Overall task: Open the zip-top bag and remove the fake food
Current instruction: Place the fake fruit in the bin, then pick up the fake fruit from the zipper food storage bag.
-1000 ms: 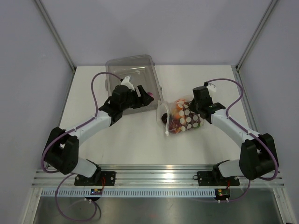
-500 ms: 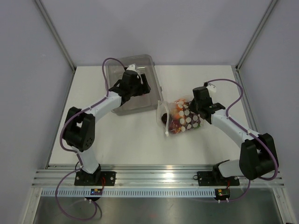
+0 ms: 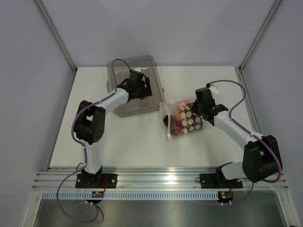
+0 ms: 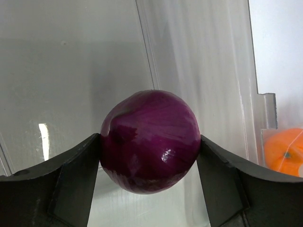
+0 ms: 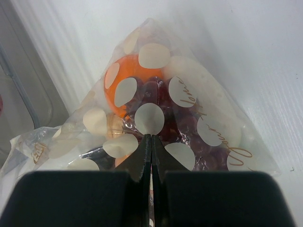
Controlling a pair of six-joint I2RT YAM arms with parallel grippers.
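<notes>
- The left jaws grip a purple onion (image 4: 150,142) by its sides, narrowed to its width, over the clear bin (image 3: 120,109) at the far side of the tabletop (image 3: 132,142).
- The right jaws are closed flat on nothing, just above the dotted bag (image 3: 185,119) at its right end. The bag lies on the tabletop just right of the bin, with plenty of fake food (image 5: 163,92) inside.
- The bag's long axis runs left to right. Its white zip edge (image 3: 168,124) faces the bin, so the mouth opens toward the left jaws, the nearer pair for reaching in (once the onion is let go, I judge).
- The left wrist view shows the onion against the bin's floor, with a wall beside it. From overhead the wrist hides the onion almost wholly.
- An orange piece (image 4: 283,150) shows past the bin's wall, probably inside the bag, though that view is too narrow to be sure.
- The right wrist view shows the film lying below the closed tips.
</notes>
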